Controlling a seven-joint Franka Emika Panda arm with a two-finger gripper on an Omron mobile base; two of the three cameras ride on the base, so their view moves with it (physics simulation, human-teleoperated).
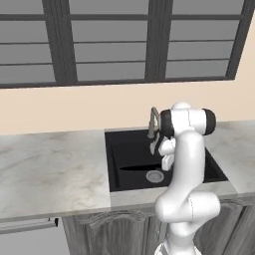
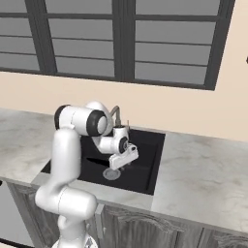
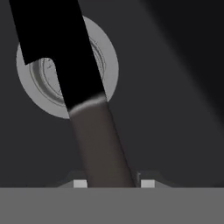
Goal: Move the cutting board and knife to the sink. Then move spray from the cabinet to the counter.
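Item: knife [image 3: 83, 105]. Location: inside the sink [image 1: 122, 149], low over the basin floor, its black blade crossing the round grey drain [image 3: 105, 57]. In the hand view the handle runs down between my fingertips [image 3: 80, 183] and the blade points away from me, over the drain.

Item: my gripper [image 2: 127, 157]. Location: down in the basin beside the faucet [image 1: 153, 119]. State: jaws narrowly parted, one tip showing on each side of the handle. Whether the pads press the handle or have just let it go, I cannot tell.

Handling notes, knife: I judge it light, rigid and slim, with a smooth handle likely to slide or swivel in a loose pinch. Best hold is across the handle, close to where it meets the blade, so the long blade does not lever downward. Keep off the blade itself: thin, edged, poor purchase. A short drop onto the hard basin floor should do it no harm, though it may skid.

Item: counter [image 1: 50, 169]. Pale marbled stone on both sides of the sink.
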